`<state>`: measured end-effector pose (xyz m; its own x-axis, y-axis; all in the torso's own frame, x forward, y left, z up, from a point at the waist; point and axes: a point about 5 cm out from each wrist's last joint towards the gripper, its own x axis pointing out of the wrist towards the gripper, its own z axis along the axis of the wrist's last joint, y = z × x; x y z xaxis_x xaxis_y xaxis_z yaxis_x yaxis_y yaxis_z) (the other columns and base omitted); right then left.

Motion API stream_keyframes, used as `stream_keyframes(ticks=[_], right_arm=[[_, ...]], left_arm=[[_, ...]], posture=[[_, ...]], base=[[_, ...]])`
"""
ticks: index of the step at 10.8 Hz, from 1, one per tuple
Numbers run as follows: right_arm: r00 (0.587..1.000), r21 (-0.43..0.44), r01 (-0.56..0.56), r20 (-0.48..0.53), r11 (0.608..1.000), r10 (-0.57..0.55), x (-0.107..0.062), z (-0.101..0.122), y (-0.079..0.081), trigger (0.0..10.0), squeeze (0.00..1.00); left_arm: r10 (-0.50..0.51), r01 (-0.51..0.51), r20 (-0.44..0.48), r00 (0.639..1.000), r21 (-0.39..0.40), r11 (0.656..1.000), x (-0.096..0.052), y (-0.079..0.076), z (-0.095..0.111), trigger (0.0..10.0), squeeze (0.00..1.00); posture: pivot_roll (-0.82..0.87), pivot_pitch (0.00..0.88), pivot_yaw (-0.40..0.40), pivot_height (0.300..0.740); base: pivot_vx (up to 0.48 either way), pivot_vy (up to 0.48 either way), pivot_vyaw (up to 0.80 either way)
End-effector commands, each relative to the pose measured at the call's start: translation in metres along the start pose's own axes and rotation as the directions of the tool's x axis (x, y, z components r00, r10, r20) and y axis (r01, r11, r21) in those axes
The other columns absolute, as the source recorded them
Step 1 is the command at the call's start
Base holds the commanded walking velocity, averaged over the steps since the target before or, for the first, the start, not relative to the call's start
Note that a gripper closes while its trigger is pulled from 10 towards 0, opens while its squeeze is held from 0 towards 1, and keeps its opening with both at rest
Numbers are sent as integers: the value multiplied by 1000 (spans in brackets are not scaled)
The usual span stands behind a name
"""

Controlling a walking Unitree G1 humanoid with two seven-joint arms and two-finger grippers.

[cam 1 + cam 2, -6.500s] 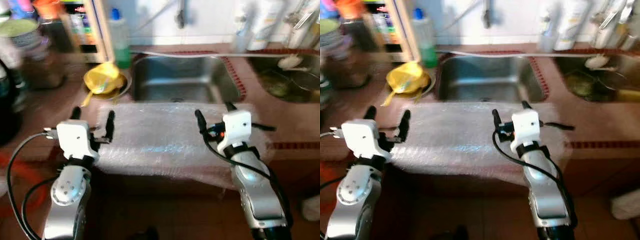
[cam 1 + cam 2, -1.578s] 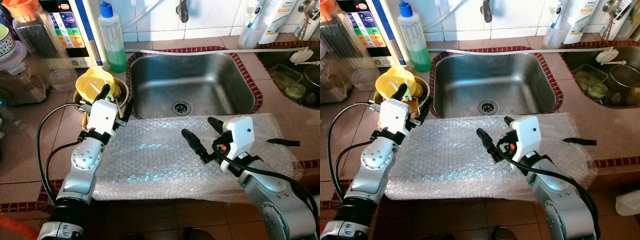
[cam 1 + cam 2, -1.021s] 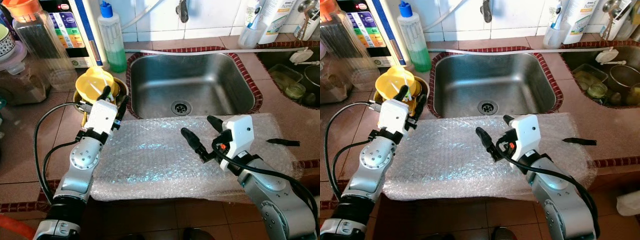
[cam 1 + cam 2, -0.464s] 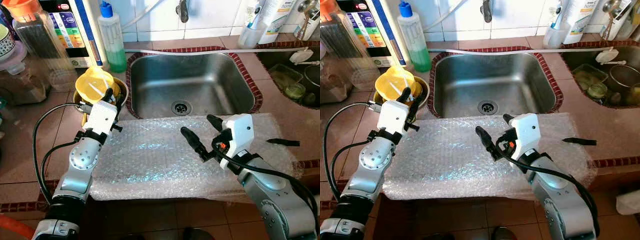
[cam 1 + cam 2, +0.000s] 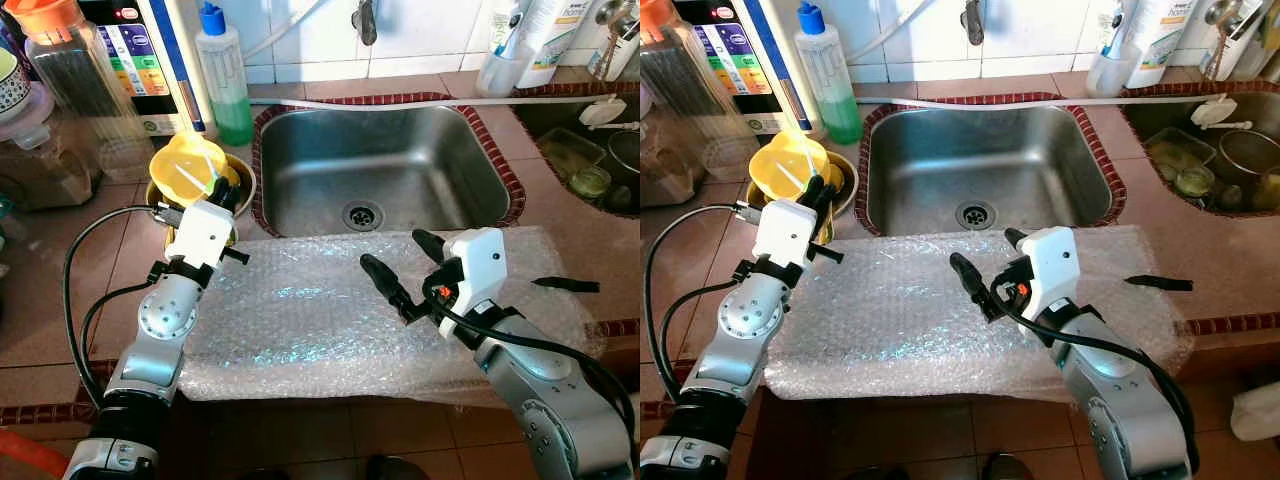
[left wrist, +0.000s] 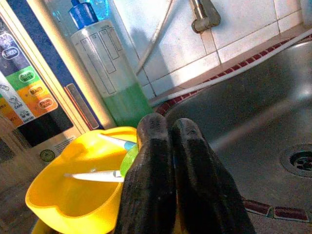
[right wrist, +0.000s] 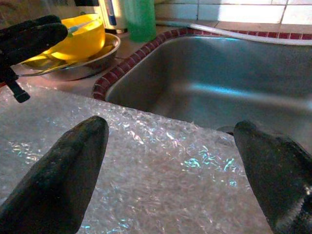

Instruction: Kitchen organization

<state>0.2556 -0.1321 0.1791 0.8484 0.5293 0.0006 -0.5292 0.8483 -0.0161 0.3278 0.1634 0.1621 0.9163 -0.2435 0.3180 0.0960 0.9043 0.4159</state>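
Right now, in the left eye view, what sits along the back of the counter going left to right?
Orange-lidded jar → green soap bottle → faucet → white cup holding tubes.

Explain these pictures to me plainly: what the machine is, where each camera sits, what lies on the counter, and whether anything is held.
This is a humanoid robot at a kitchen counter. Two pictures come from its head, looking down; one comes from each wrist, looking along that gripper's black fingers. A sheet of bubble wrap lies on the counter in front of the steel sink. The left gripper is pressed shut at the rim of a yellow bowl beside a green soap bottle; nothing can be seen between its fingers. The right gripper hovers open over the wrap, holding nothing.
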Motion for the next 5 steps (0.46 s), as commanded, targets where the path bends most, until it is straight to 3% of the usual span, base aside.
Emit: stream_keyframes(ticks=[1, 5], right_arm=[[999, -9, -33, 20, 999, 33, 0, 5, 5, 10000, 0], [998, -11, -52, 46, 999, 53, 2, 10, 6, 10000, 0]], left_arm=[[18, -18, 19, 1000, 19, 1000, 1, 5, 3, 0, 0], [45, -46, 39, 998, 28, 999, -3, 14, 8, 0, 0]], posture=[[-216, 187, 35, 740], [-213, 184, 34, 740]], base=[[0, 0, 0], [0, 0, 0]])
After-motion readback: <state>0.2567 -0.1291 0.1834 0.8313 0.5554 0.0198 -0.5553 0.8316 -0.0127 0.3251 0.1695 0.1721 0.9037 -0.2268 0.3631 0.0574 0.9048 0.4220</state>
